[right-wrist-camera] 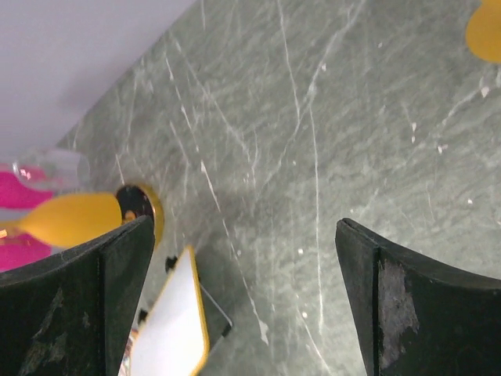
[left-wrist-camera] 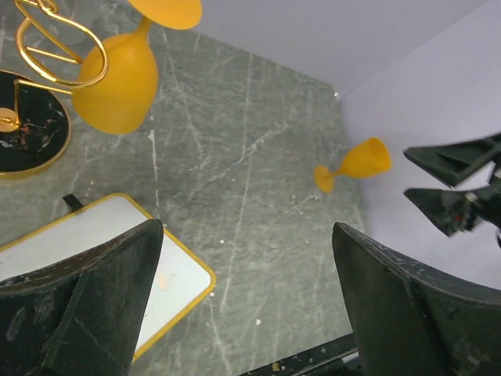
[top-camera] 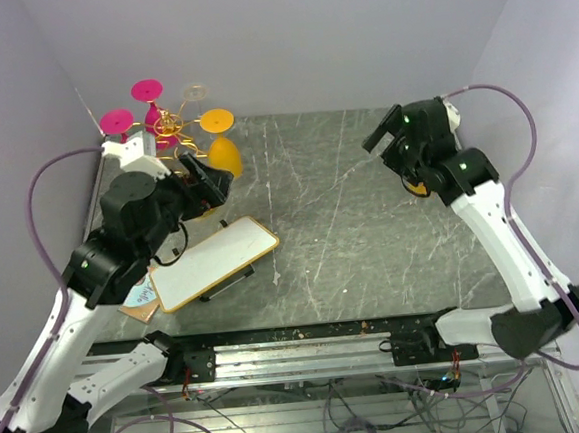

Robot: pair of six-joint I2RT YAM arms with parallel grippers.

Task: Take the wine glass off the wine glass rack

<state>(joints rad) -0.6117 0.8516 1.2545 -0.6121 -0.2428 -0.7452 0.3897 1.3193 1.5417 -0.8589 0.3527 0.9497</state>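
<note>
The wine glass rack [top-camera: 167,126] stands at the table's far left corner, gold wire [left-wrist-camera: 47,47] over a round black base [left-wrist-camera: 23,117]. Two pink glasses [top-camera: 116,120], a clear one [top-camera: 194,92] and an orange wine glass [top-camera: 224,153] hang from its arms. In the left wrist view that orange glass [left-wrist-camera: 117,78] hangs bowl down from a ring loop. My left gripper [top-camera: 212,182] [left-wrist-camera: 246,235] is open and empty just in front of it. A second orange glass [left-wrist-camera: 356,164] [top-camera: 417,184] stands upright at the right. My right gripper [top-camera: 378,134] [right-wrist-camera: 244,227] hovers open above the table beside it.
A white board with a gold rim [top-camera: 213,263] [left-wrist-camera: 78,251] lies propped at a slant on the near left of the table, with a small card [top-camera: 141,303] beside it. Purple walls close in the table on the left, back and right.
</note>
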